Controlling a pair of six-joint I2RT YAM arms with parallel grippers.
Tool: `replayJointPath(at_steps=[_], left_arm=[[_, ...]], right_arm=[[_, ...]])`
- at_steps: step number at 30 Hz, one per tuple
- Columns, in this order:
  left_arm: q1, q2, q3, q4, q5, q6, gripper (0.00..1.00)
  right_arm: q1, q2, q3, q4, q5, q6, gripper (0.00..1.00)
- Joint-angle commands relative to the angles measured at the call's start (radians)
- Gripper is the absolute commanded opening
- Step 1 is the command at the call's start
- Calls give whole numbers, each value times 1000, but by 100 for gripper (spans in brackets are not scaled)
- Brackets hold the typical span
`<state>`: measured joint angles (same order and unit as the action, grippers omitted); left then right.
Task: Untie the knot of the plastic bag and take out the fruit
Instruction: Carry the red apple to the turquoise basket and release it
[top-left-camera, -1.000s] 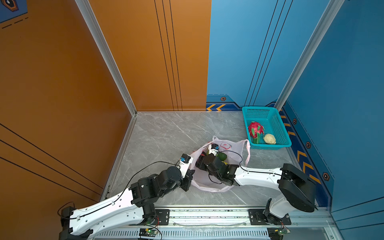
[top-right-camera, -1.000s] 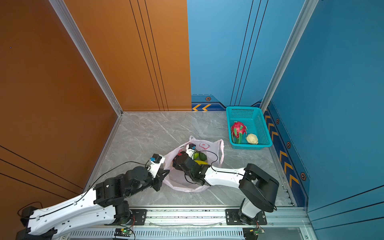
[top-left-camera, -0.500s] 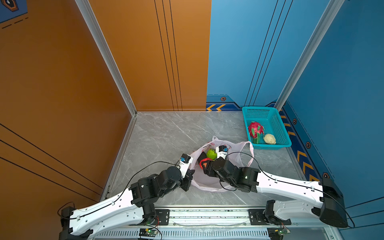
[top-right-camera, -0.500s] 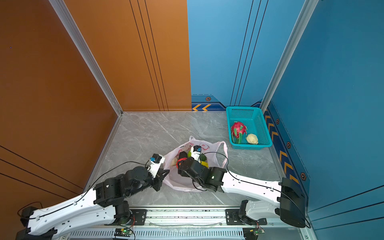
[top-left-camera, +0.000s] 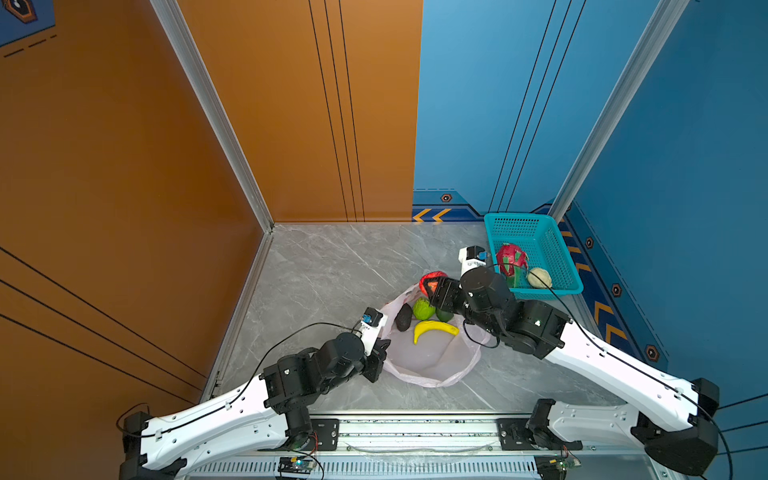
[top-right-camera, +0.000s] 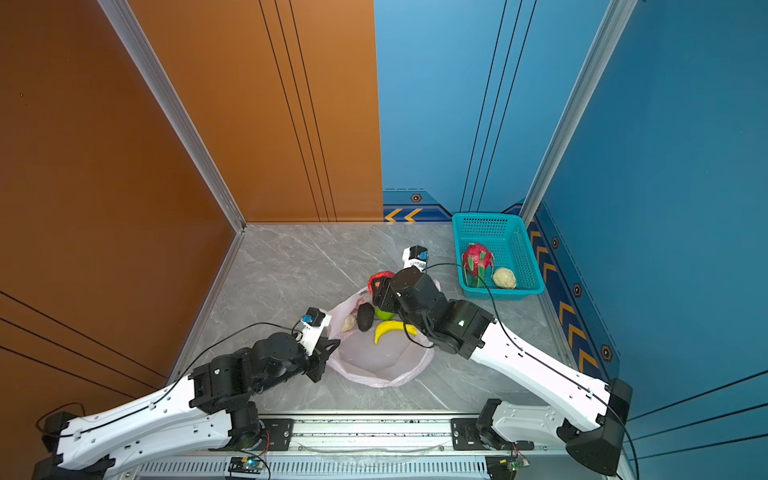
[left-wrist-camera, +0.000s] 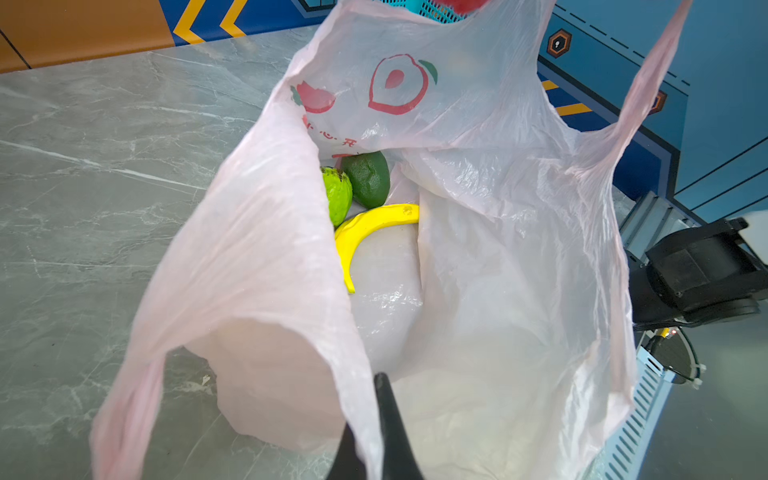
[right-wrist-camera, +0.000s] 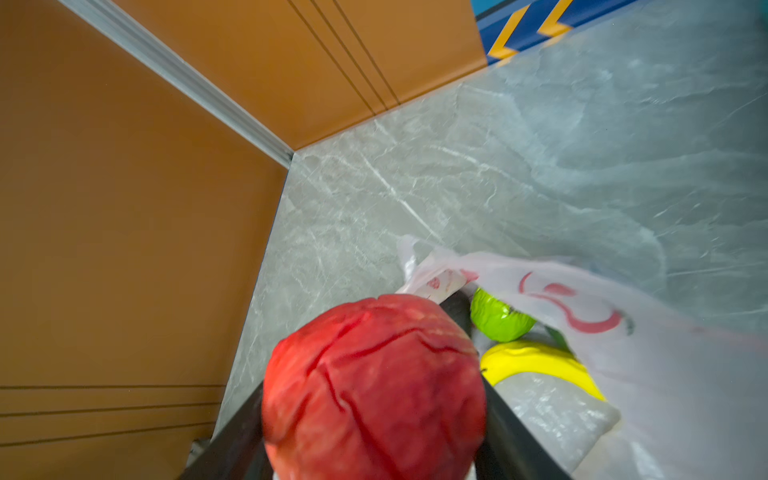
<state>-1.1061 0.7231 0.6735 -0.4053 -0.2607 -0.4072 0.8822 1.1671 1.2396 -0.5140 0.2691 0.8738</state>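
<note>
The right gripper (top-left-camera: 436, 291), sunk in the bag a second ago, has come up to the bag's far rim. Its jaws now clamp a round red fruit (right-wrist-camera: 374, 386) above the plastic.

Nearest the rail, lower centre in both top views, the left gripper (top-left-camera: 379, 358) stays closed tight on the near-left rim of the thin pale pink plastic bag (left-wrist-camera: 498, 249). A fold of film is pinched between its fingers (left-wrist-camera: 390, 415).

The bag lies on the grey marble-patterned table (top-left-camera: 332, 270) with its mouth spread wide and its two loop handles (left-wrist-camera: 648, 83) apart, untied. Toward its far side lie a curved yellow banana (top-left-camera: 435, 330), a bright green bumpy fruit (top-left-camera: 423, 308), a dark green avocado (left-wrist-camera: 368, 178) touching it, and a blackish oval fruit (top-left-camera: 403, 318). In a top view a cream lumpy piece (top-right-camera: 349, 323) shows beside that.

Farther right, against the blue wall, the teal perforated plastic basket (top-left-camera: 557, 249) holds a red-pink dragon fruit with green scales (top-left-camera: 512, 259) and a cream lumpy fruit (top-left-camera: 539, 277), side by side.
</note>
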Motion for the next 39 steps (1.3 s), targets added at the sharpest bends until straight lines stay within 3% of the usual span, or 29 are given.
replayJointPath(at_steps=[1,10,19,31,39], left_arm=[[10,7,7,34,2,23,0],[9,13,11,37,-8,24,0],[8,22,15,36,-12,18,0],[8,21,22,21,-25,9,0],[9,32,40,-2,-25,10,0]], right_arm=[[-127,-32,47,-65,-66,-100,59],[-602,-31,30,-66,-292,-173,59],[-923,112,-6,-15,-345,-269,59],[-1122,438,89,54,-322,-362,59],[-1158,637,217,51,-285,-377,62]])
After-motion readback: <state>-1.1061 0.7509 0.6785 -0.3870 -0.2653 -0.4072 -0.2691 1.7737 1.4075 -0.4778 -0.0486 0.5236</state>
